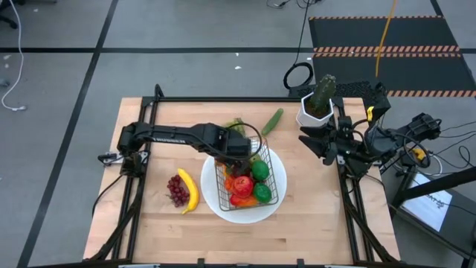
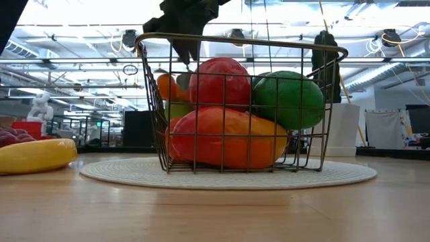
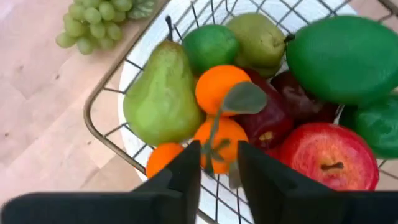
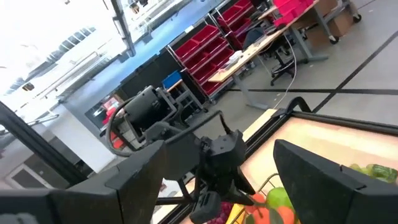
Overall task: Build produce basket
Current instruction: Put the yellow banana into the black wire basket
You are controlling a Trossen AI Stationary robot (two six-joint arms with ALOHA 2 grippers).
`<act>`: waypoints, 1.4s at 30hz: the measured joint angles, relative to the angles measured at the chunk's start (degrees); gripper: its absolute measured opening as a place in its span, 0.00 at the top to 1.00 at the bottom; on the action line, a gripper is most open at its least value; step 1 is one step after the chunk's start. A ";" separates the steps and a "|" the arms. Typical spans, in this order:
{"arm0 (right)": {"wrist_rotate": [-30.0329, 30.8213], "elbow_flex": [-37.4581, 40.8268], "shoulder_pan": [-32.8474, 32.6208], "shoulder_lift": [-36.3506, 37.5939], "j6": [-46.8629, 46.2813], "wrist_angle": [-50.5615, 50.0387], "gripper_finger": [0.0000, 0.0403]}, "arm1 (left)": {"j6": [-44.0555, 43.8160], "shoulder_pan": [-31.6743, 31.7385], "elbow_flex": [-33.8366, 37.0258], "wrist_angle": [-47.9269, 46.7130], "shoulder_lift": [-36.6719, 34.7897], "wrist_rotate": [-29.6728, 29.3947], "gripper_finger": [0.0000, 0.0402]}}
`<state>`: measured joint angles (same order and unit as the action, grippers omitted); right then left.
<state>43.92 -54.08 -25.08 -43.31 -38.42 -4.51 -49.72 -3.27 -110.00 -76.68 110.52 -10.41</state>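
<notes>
The wire basket (image 1: 249,179) stands on a round white plate (image 1: 216,201) at mid-table. It holds produce: a pear (image 3: 158,93), a lime (image 3: 210,46), tangerines (image 3: 219,87), red apples (image 3: 326,155) and green pieces (image 1: 260,170). My left gripper (image 3: 219,168) hangs over the basket's far left corner, pointing down and open. Its fingers stand on either side of a tangerine's leafy stalk (image 3: 214,140). My right gripper (image 1: 316,141) waits open at the table's right edge, above the table, with nothing in it. On the table lie a banana (image 1: 190,190), purple grapes (image 1: 177,190), green grapes (image 3: 99,22) and a cucumber (image 1: 271,120).
A white pot with a green cactus (image 1: 316,104) stands at the far right, close to my right arm. The banana and purple grapes lie left of the plate, the cucumber and green grapes behind it. Bare wood shows along the near edge (image 1: 245,242).
</notes>
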 joint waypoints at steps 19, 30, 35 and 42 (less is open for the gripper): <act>-0.04 -0.05 0.30 -7.70 -1.51 6.76 0.28 | -3.33 -0.45 -0.07 -4.57 -12.96 -5.37 0.40; -1.54 -0.02 8.13 -8.62 2.03 5.29 0.28 | -9.30 1.32 1.80 -13.35 -16.09 -4.95 0.54; -10.75 -0.02 14.60 -5.91 2.06 1.65 0.28 | -14.69 0.65 8.69 -13.26 -16.17 4.18 0.60; -23.53 0.00 21.91 -2.17 4.43 -8.72 0.28 | -21.69 -4.78 16.55 -13.23 -16.13 14.36 0.61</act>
<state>20.39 -54.08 -3.17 -45.49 -33.99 -13.23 -71.41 -8.05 -93.45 -89.91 94.39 3.95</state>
